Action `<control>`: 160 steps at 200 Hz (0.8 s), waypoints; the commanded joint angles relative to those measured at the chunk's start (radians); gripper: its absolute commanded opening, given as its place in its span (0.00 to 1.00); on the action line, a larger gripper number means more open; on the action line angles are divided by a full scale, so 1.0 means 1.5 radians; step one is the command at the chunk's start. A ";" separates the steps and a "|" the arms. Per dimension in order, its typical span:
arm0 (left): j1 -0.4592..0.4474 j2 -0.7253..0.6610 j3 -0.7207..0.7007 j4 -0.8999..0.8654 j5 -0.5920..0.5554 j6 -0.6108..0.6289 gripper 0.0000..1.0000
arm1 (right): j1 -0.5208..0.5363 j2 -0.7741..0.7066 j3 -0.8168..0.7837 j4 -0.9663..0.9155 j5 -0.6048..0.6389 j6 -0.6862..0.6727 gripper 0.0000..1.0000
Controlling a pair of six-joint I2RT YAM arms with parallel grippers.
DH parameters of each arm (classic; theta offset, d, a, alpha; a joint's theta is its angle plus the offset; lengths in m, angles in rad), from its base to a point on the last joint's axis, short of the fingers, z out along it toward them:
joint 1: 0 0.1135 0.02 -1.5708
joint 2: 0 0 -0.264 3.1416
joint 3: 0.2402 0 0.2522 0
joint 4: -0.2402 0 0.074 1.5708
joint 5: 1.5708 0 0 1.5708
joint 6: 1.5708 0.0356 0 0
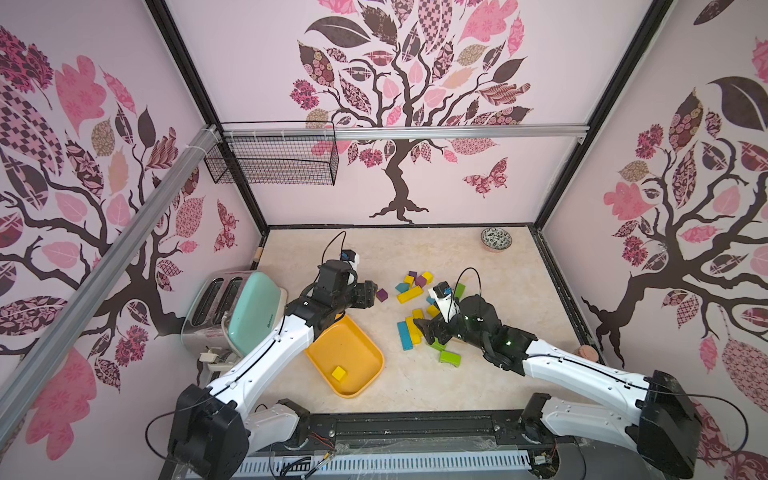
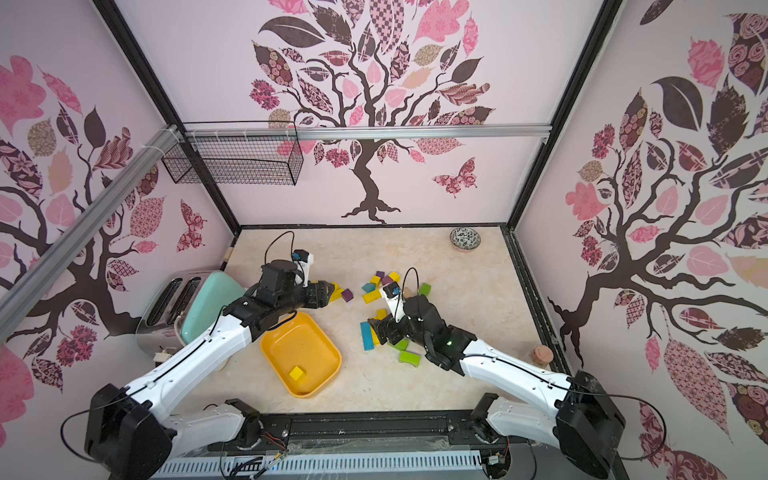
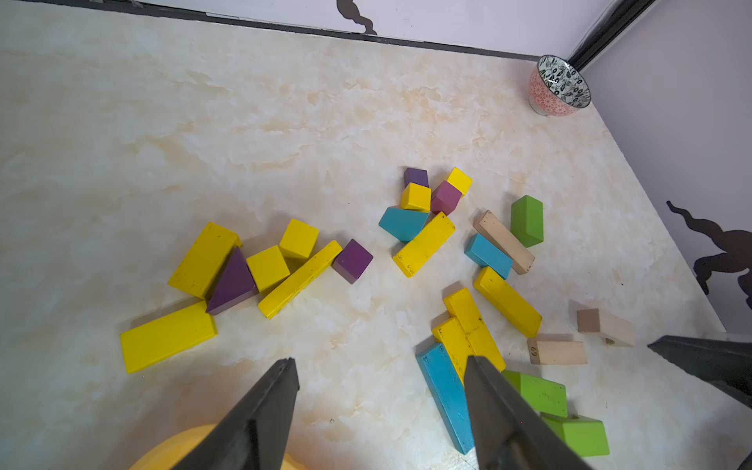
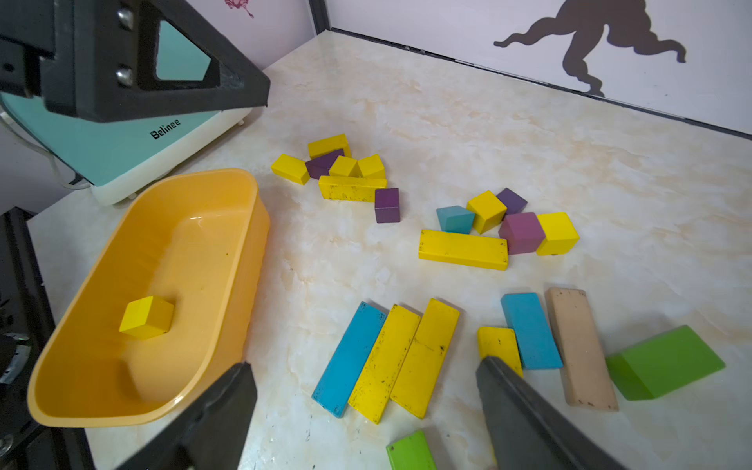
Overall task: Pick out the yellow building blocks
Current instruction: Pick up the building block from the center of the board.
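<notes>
Scene: Two robot arms sort painted blocks on a marbled counter (image 1: 415,386).
Blocks: One yellow cube (image 4: 146,317) lies in the orange tray (image 4: 254,252). The other yellow building blocks (image 4: 464,249) lie loose on the counter in three clusters, mixed with purple, blue, green and bare-wood pieces.
Right hand (image 4: 366,364): Released and empty, fingers spread wide, poised over a pair of yellow bars (image 4: 384,362) that lies against a blue bar (image 4: 350,358).
Left hand (image 3: 382,360): Released and empty, above bare counter near the cluster around a purple wedge (image 3: 232,280).
Doing it well: The next pick is probably one of the paired bars. They touch along their length, leaving no gap for a fingertip. It looks wiser to slide the outer bar clear from its free edge, then close across its narrow width. The blue bar should stay out of the grip.
Edges: The toaster (image 4: 122,138) stands to the left of the tray, and a patterned bowl (image 3: 559,85) sits well apart in the far corner.
Open room: Bare counter between the bars and the tray offers a clear carrying path. Both arms reach toward the middle, so they could crowd each other over the tray.
</notes>
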 commanded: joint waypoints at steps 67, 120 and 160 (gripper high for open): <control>0.006 0.149 0.130 -0.059 -0.013 0.049 0.68 | -0.082 0.038 -0.042 0.054 -0.108 0.040 0.85; 0.104 0.254 0.178 -0.034 0.091 -0.028 0.58 | -0.082 0.069 -0.076 0.111 -0.134 0.045 0.85; 0.109 0.322 0.240 -0.076 0.065 0.008 0.57 | -0.082 0.057 -0.120 0.157 -0.126 0.054 0.86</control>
